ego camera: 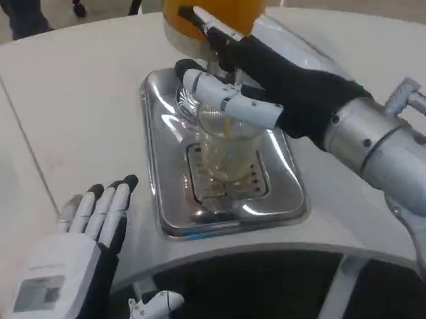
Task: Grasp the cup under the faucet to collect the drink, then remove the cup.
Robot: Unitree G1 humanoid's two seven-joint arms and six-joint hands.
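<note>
Light is bright and even, seemingly from overhead, washing the white table [71,115] almost flat. The steel tray [175,224] throws back hard white glare along its rim and near corner, with streaky reflections on its left wall. Shadows are soft and faint; the darkest area is the gap below the table edge. The whole picture is slightly soft, and the cup [230,148] shows pale, blurred highlights. The left hand [70,266] looks softened near the bottom edge.

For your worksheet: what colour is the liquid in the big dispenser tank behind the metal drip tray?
Orange, clearest in the head view: the translucent dispenser tank at the top edge.
</note>
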